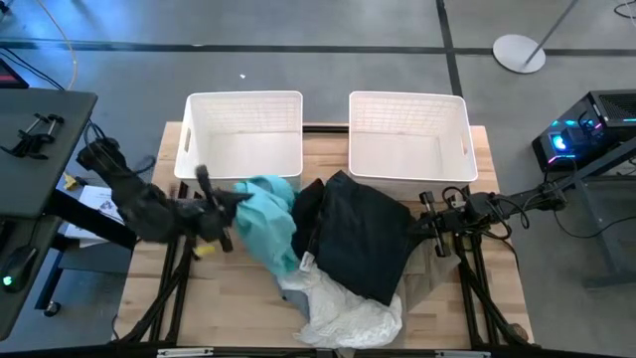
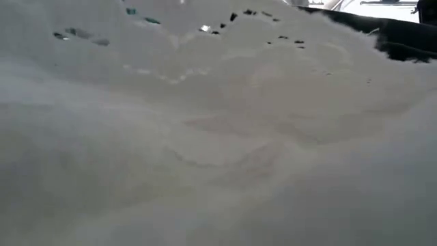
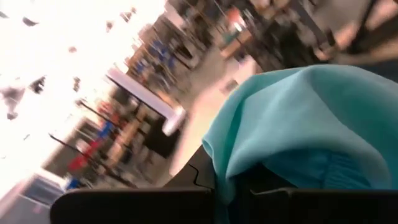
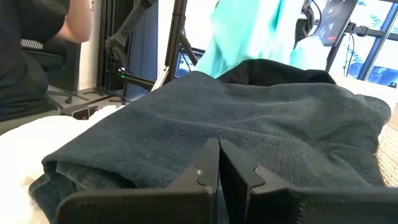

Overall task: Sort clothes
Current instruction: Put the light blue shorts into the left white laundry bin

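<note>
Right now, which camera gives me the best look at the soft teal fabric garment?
The high view: it shows the whole teal garment lifted by the left gripper beside the black garment. The left wrist view shows only a close teal fold, the right wrist view a strip behind; the low view shows none.

even overhead light; left wrist view motion-blurred, window glare overexposed.

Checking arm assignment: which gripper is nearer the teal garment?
Left. The left gripper is shut on the teal garment; the right gripper hovers at the black garment's right edge, farther away.
</note>
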You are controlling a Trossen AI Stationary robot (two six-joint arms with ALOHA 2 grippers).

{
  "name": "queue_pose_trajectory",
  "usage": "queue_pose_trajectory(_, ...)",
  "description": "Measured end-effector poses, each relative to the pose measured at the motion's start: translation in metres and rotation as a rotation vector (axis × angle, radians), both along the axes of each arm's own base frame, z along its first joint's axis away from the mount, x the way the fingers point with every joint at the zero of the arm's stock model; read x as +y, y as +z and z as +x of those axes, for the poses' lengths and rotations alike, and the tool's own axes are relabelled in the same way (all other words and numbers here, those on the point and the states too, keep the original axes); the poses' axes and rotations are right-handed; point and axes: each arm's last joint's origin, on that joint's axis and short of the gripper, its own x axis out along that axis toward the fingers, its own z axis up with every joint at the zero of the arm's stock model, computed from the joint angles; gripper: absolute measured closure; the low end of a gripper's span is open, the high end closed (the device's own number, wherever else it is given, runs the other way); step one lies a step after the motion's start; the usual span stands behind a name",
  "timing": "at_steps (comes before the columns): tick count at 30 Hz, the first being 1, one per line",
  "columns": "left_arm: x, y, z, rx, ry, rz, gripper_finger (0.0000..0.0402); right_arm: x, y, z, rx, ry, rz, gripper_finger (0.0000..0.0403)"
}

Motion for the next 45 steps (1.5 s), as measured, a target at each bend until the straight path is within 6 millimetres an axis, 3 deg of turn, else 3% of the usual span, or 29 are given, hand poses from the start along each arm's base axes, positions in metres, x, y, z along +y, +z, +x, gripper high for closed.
queue_pose_trajectory(9,0.020,0.077,-0.016,-0.228,0.070,0.294,0.0401,0.000,0.000,0.000,0.000,0.000,0.000,0.0402)
queue_pose_trajectory(18,0.064,0.121,-0.030,-0.370,0.339,0.579,0.0402,0.000,0.000,0.000,0.000,0.000,0.000,0.0402)
queue_pose_trajectory(22,0.082,0.136,-0.041,-0.371,0.460,0.578,0.0401,0.000,0.000,0.000,0.000,0.000,0.000,0.0402)
queue_pose_trajectory(28,0.103,0.142,-0.062,-0.349,0.598,0.526,0.0401,0.000,0.000,0.000,0.000,0.000,0.000,0.0402)
queue_pose_trajectory(36,0.120,0.134,-0.091,-0.450,0.657,0.288,0.0401,0.000,0.000,0.000,0.000,0.000,0.000,0.0402)
queue_pose_trajectory(45,0.128,0.095,-0.082,-0.414,0.577,0.139,0.0401,0.000,0.000,0.000,0.000,0.000,0.000,0.0402)
